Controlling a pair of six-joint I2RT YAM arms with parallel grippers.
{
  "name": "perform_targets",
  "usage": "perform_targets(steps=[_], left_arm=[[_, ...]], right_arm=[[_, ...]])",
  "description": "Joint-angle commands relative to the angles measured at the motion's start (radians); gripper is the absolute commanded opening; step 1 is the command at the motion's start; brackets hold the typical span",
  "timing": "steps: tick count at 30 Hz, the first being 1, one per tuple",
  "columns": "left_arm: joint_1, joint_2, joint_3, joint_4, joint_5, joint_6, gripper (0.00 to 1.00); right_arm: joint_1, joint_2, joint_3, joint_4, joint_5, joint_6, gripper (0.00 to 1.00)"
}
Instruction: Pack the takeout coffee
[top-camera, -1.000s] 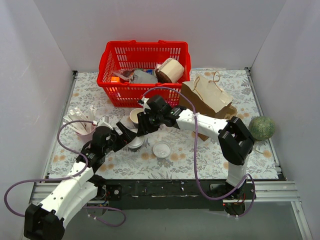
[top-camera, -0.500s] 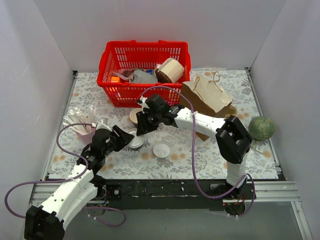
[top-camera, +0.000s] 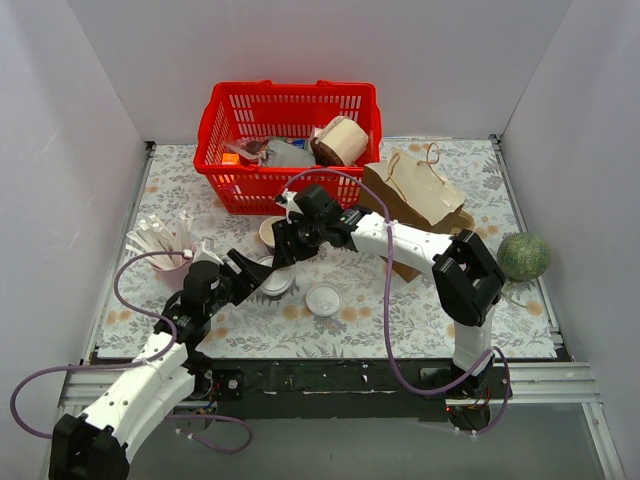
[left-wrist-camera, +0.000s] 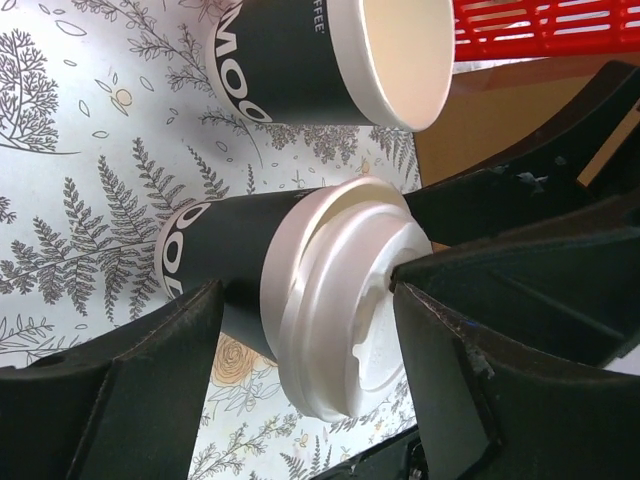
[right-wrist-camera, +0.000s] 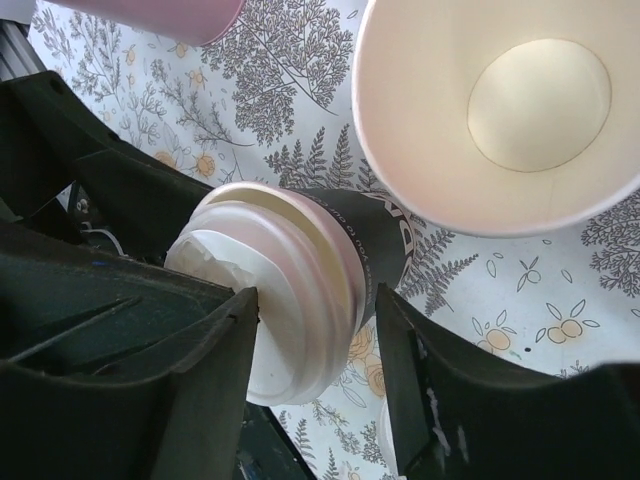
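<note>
The takeout coffee (top-camera: 276, 279), a dark cup with a white lid, stands on the floral mat. In the left wrist view the takeout coffee (left-wrist-camera: 300, 290) lies between my wide-open left fingers (left-wrist-camera: 150, 390); the right-hand finger touches the lid. My left gripper (top-camera: 252, 270) is at the cup's left side. My right gripper (top-camera: 285, 250) hangs over it from the back. In the right wrist view the takeout coffee (right-wrist-camera: 300, 290) sits between the open fingers (right-wrist-camera: 440, 400), one tip at the lid's rim, the other with a gap beside the wall. The brown paper bag (top-camera: 420, 200) lies to the right.
The matching lidless cup (top-camera: 271, 231) stands just behind the coffee and also shows in the right wrist view (right-wrist-camera: 500, 110). A loose white lid (top-camera: 323, 297) lies to its right. A red basket (top-camera: 290, 110) with several items is behind. A pink cup (top-camera: 172, 257) stands left, a green melon (top-camera: 524, 256) right.
My left arm has stayed in about the same place. My right gripper has shifted a little toward the back. The lidded cup has stayed in about the same spot.
</note>
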Motion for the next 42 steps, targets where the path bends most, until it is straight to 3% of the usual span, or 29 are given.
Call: perform_targets(steps=[1,5,14,16,24,28,32,38,42], left_arm=[[-0.005,0.049,0.051,0.007,-0.010,-0.033,0.68],[-0.005,0.052,0.065,-0.015,-0.027,-0.039,0.68],[-0.005,0.009,0.112,-0.063,-0.032,-0.039,0.72],[-0.005,0.030,0.132,-0.088,-0.062,-0.026,0.72],[-0.005,0.099,0.237,-0.203,-0.168,0.027,0.83],[-0.003,0.158,0.251,-0.116,-0.148,0.071,0.89],[0.010,0.234,0.255,-0.009,-0.029,0.111,0.89],[0.030,0.282,0.243,0.048,0.031,0.126,0.89],[0.036,0.280,0.238,0.048,0.030,0.128,0.88]], right_arm=[[0.000,-0.028,0.039,-0.003,-0.033,-0.030,0.61],[-0.003,-0.074,0.021,0.001,0.010,-0.026,0.67],[-0.013,-0.184,-0.082,0.059,0.015,0.046,0.70],[-0.013,-0.201,-0.116,0.078,0.025,0.081,0.75],[-0.013,-0.247,-0.189,0.016,0.013,0.140,0.75],[-0.006,-0.278,-0.288,0.105,-0.060,0.210,0.75],[0.003,-0.274,-0.320,0.159,-0.071,0.244,0.74],[0.003,-0.260,-0.361,0.288,-0.065,0.330,0.72],[0.003,-0.226,-0.320,0.261,-0.042,0.345,0.70]])
